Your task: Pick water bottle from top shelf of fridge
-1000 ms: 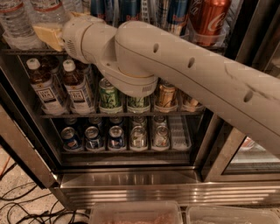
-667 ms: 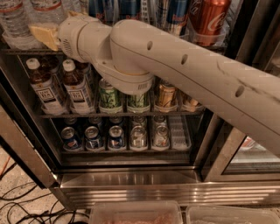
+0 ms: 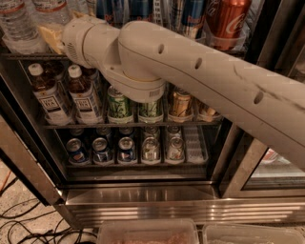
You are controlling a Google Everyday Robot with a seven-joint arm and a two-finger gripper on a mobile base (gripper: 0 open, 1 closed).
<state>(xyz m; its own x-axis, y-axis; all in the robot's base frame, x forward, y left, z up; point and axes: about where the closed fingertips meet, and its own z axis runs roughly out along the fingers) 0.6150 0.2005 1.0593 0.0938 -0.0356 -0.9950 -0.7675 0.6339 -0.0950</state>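
Note:
Two water bottles stand at the far left of the top shelf [image 3: 21, 55] of the fridge [image 3: 143, 200]: one clear ribbed bottle [image 3: 16, 24] with a pale, red-banded label and a second [image 3: 47, 7] just right of it. Their caps are cut off by the top of the camera view. My gripper [image 3: 50, 37], a yellowish tip at the end of the thick white arm [image 3: 200, 71], sits at the lower part of the second bottle, right above the shelf edge. The arm crosses from the lower right and hides much of the shelf.
Blue-silver cans [image 3: 143, 9] and a red cola can [image 3: 228, 19] share the top shelf. Brown tea bottles [image 3: 47, 95] and green cans [image 3: 119, 105] fill the middle rack, short cans [image 3: 126, 150] the bottom. Cables [image 3: 24, 224] lie on the floor; plastic bins [image 3: 147, 233] sit below.
My gripper and wrist have edged slightly up and left along the water bottles. The bottles and cans have stayed where they were.

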